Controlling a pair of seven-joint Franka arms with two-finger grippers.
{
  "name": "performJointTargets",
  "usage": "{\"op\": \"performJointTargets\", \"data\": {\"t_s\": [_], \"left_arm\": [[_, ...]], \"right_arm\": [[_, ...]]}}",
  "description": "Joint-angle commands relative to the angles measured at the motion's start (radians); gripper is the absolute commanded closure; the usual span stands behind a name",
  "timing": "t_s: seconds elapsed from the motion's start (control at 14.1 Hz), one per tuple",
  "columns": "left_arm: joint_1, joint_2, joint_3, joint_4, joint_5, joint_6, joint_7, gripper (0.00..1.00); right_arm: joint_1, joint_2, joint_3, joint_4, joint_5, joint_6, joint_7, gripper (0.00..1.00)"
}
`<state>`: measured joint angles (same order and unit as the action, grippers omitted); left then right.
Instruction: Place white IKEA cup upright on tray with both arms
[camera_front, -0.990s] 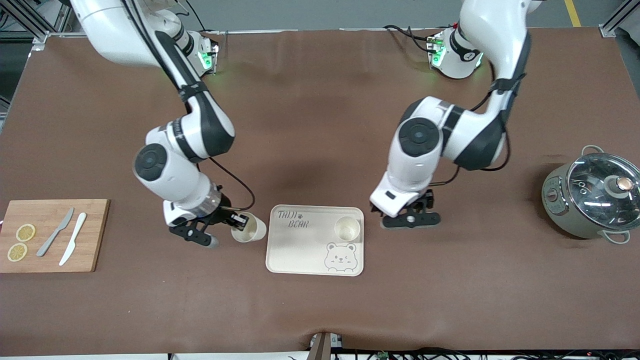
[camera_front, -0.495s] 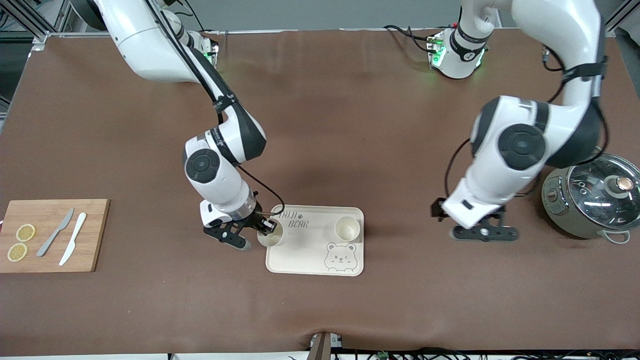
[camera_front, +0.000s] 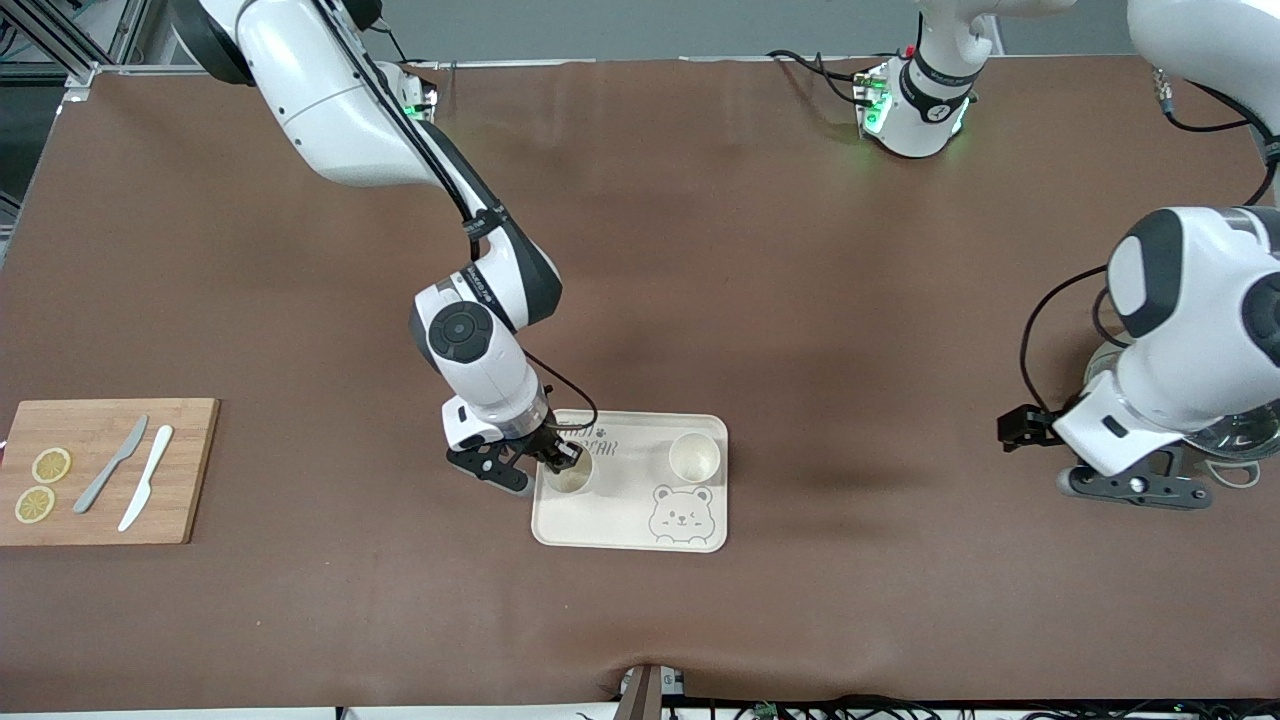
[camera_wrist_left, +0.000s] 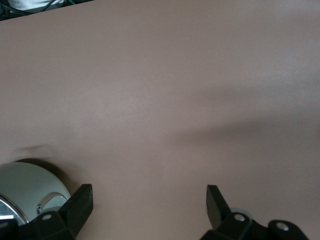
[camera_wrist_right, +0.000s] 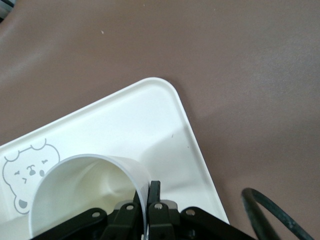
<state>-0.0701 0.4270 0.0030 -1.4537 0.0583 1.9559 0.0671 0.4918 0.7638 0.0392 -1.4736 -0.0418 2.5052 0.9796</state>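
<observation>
Brown matte covering is stretching across the counter, smooth and faintly creased. On it the tray is lying flat, cream-white with rounded corners, its long sides running toward the two arms' ends of the counter, a grey bear drawn on it. The right claw is pinching the rim of a white cup, which is standing upright, mouth up, over the tray's end toward the right arm; whether its base is touching is unclear. A second cup is standing upright on the tray's other end. Half a second ago the held cup was at the tray's edge; now it is fully over the tray. The left claw is hanging spread and empty beside the lidded metal pot, having swung well away from the tray.
</observation>
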Motion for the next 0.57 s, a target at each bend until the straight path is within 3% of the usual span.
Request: {"op": "performJointTargets", "data": {"t_s": [0.0, 0.49], "left_arm": [[0.003, -0.008, -0.005, -0.017, -0.015, 0.044, 0.011, 0.0], [0.015, -0.043, -0.005, -0.023, -0.052, 0.02, 0.002, 0.0]], "right_arm": [[0.06, 0.037, -0.056, 0.035, -0.026, 0.027, 0.063, 1.0], [0.116, 0.074, -0.097, 0.03, -0.027, 0.075, 0.093, 1.0]]}}
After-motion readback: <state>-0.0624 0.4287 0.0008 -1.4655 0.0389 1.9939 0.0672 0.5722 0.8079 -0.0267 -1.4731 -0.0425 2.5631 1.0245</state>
